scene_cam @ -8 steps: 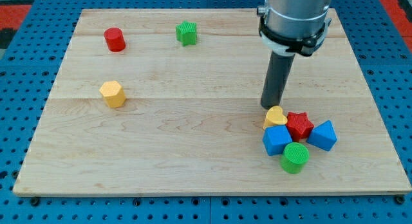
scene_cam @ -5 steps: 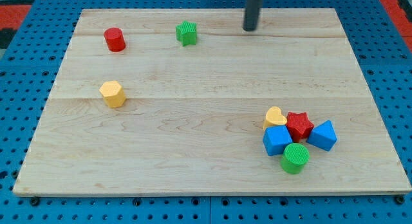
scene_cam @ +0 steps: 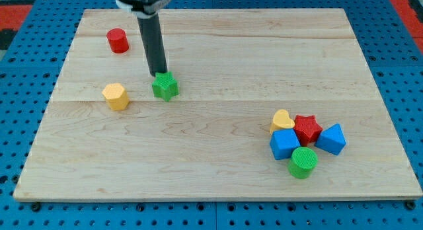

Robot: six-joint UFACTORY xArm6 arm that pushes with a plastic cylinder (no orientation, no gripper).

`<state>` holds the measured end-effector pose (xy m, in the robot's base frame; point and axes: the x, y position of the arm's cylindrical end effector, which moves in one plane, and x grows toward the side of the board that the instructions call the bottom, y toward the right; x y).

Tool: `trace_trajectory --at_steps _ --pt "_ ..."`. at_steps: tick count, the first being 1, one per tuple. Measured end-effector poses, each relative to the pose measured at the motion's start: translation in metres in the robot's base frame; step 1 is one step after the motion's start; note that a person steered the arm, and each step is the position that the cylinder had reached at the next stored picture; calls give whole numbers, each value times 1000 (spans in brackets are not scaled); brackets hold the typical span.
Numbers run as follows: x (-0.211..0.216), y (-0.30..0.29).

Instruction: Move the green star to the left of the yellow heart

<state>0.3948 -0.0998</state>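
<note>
The green star [scene_cam: 165,86] lies left of the board's middle, right of a yellow hexagon block [scene_cam: 115,96]. My tip [scene_cam: 159,74] touches the star's upper edge from the view's top side. The yellow heart [scene_cam: 282,119] sits far to the right in a cluster, touching a red star [scene_cam: 307,128] and a blue cube [scene_cam: 285,144].
A red cylinder [scene_cam: 117,40] stands at the upper left. A green cylinder [scene_cam: 303,162] and a blue block [scene_cam: 331,139] belong to the cluster at the right. The wooden board [scene_cam: 218,184] lies on a blue pegboard.
My tip moved from beside the yellow heart to the top edge, then left to the green star. The star has slid from the upper left down toward the board's middle.
</note>
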Motion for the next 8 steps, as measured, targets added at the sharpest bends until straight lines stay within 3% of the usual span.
trace_trajectory --at_steps 1,2,3,4,5,7,8 --pt "67 -17" --pt "88 -3" --pt "83 25" --pt "48 29" --pt "66 109" --pt "28 144" --pt "88 156"
